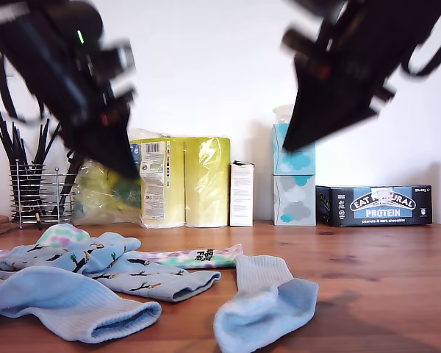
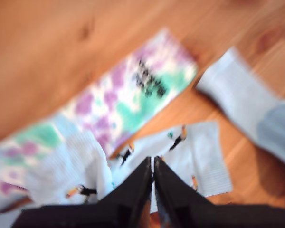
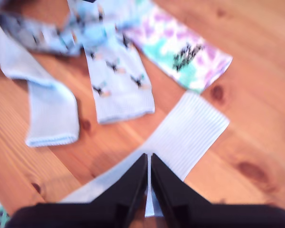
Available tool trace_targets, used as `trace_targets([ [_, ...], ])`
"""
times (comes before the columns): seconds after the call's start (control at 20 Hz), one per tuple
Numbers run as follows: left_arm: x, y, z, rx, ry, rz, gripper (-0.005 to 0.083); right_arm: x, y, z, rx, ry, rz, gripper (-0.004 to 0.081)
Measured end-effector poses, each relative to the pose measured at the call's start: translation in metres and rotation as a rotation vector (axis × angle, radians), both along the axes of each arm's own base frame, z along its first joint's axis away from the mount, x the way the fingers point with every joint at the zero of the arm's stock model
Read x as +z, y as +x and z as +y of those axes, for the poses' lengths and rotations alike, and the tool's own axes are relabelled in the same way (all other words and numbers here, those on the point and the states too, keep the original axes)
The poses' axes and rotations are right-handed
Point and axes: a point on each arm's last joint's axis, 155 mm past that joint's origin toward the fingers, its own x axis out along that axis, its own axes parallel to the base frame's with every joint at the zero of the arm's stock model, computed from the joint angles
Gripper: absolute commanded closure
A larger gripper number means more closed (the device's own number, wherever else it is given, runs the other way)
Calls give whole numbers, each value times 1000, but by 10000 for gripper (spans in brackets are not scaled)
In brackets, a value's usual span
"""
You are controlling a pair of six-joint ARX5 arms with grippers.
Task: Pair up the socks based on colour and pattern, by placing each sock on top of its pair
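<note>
My first gripper (image 2: 153, 164) is held in the air with its fingers (image 2: 135, 187) pressed together and empty; directly under the tips an animal-print sock (image 2: 199, 159) is seen on the wooden table (image 2: 47, 57), and just beyond it a tie-dye sock (image 2: 133, 99) with black lettering is laid. My second gripper (image 3: 148, 159) is also raised, its fingers (image 3: 173, 192) closed on nothing, and below the tips a plain light-blue sock (image 3: 190, 135) is spread flat. Farther from these tips a second animal-print sock (image 3: 118, 78), another plain light-blue sock (image 3: 50, 107) and the tie-dye sock are lying close together.
</note>
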Motion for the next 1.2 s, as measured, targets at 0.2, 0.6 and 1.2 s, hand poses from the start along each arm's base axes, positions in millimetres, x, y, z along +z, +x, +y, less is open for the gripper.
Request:
trace_targets([
  [0.2, 2, -25, 9, -91, 4, -5, 794, 53, -27, -18, -9, 116, -147, 783],
  [0.6, -62, -115, 46, -248, 196, 211, 489, 22, -81, -54, -14, 123, -125, 782],
  [1.2, -113, -106, 57, -254, 388, 269, 329, 24, -78, -48, 15, 128, -133, 783],
])
